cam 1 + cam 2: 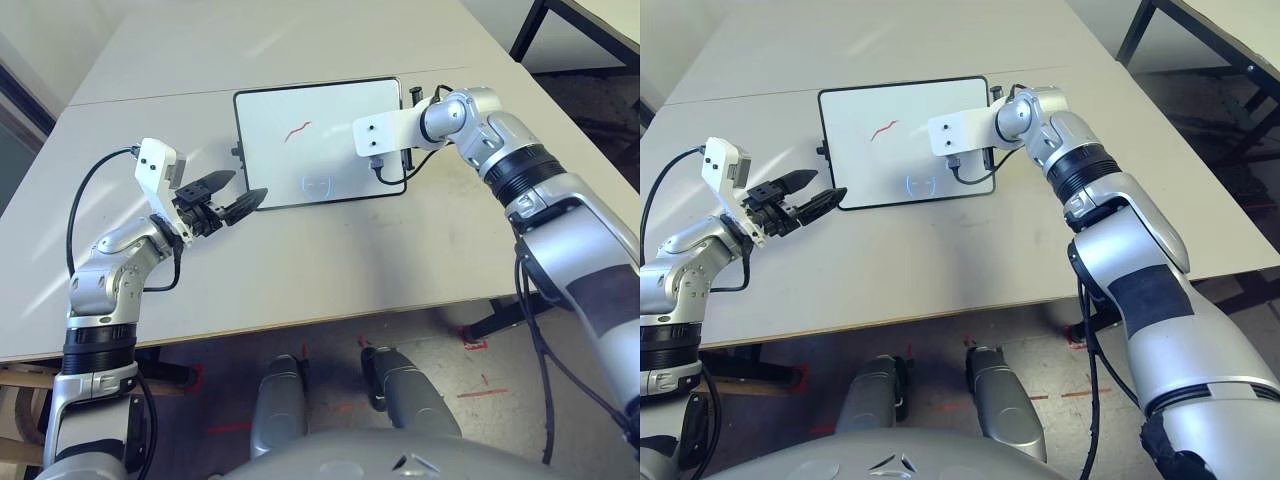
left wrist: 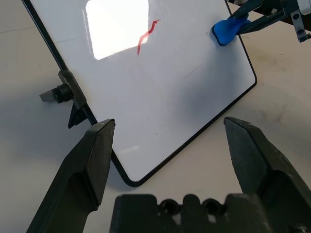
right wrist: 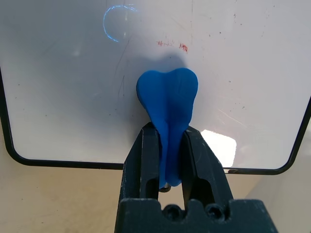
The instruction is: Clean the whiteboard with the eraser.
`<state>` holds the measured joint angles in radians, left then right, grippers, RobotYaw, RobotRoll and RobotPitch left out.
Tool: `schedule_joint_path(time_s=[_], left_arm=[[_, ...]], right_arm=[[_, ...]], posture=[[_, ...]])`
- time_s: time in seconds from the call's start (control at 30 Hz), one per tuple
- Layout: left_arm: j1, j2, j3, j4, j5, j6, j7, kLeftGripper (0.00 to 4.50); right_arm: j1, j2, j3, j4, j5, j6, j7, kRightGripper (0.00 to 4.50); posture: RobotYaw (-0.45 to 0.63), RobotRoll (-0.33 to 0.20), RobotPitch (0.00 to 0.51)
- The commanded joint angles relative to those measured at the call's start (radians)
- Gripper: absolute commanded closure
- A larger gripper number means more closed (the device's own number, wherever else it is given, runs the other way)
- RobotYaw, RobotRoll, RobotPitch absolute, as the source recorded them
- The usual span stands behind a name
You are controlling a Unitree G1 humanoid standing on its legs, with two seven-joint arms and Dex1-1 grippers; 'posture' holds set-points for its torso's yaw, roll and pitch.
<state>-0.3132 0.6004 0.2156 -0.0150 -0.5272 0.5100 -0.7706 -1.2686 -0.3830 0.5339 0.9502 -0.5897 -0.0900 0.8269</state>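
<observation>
The whiteboard (image 1: 320,120) lies flat on the table, black-framed, with a short red squiggle (image 1: 297,131) on its left half. My right gripper (image 3: 167,133) is shut on the blue eraser (image 3: 167,102), whose broad end rests against the board's right part. A faint red smear (image 3: 172,45) lies just beyond the eraser. The eraser (image 2: 228,29) also shows in the left wrist view, near the board's edge. My left gripper (image 1: 235,195) stands open at the board's near left corner, nothing between its fingers (image 2: 99,145).
The board sits mid-table on a pale tabletop (image 1: 330,260). A black knob (image 2: 58,92) sticks out of the board's left edge near my left gripper. Another table's dark legs (image 1: 530,30) stand at the far right, beyond the table edge.
</observation>
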Motion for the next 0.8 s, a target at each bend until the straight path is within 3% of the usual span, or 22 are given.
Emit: schedule_joint_path(time_s=[0.03,0.43,0.8], left_arm=[[-0.011,0.014,-0.001,0.023,0.01,-0.006,-0.013,0.0],[-0.029,0.044,0.014,0.068,0.017,-0.03,-0.022,0.0],[-0.046,0.057,0.017,0.1,0.029,-0.048,-0.029,0.0]], right_arm=[[-0.001,-0.016,-0.014,0.012,0.003,0.042,0.015,4.07],[-0.106,0.042,-0.052,-0.141,0.068,0.092,0.118,4.07],[-0.156,0.138,-0.034,-0.058,0.048,0.089,0.058,4.07]], posture=[[-0.05,0.0,0.15],[-0.05,0.0,0.146],[-0.05,0.0,0.148]])
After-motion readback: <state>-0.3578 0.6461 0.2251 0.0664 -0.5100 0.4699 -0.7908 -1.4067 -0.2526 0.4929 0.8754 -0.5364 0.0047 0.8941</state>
